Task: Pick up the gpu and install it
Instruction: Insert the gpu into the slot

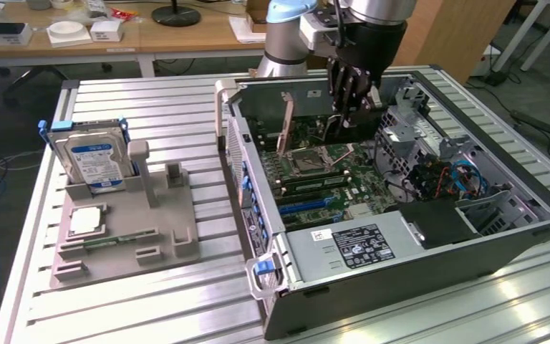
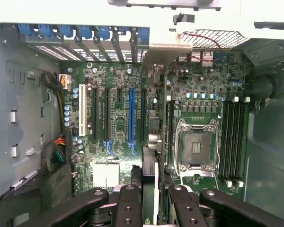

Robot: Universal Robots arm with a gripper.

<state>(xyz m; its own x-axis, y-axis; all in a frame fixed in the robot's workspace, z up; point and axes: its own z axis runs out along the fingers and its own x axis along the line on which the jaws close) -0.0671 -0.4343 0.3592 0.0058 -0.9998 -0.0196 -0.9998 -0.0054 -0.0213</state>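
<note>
Black tool [image 2: 153,191] fingers [image 2: 128,201] pinch the gpu [image 2: 150,176] edge-on over the open computer's board.

From the wrist, the tool is narrowed onto the thin dark gpu. The card hangs over the green board [image 2: 118,127], between the long blue slot [image 2: 131,118] and the bare processor socket [image 2: 194,142]. Whether it touches any slot I cannot tell. From the exterior view, the arm reaches down into the open case [image 1: 380,297] near its 12 o'clock end. The case lies on the ribbed bench [image 1: 141,319]. At the case's 9 o'clock, a grey tray [image 1: 175,240] holds an upright hard drive [image 1: 94,161] at its 11 o'clock corner. A small green memory stick [image 1: 117,239] stands on its long edge toward the tray's 6 o'clock edge.
</note>
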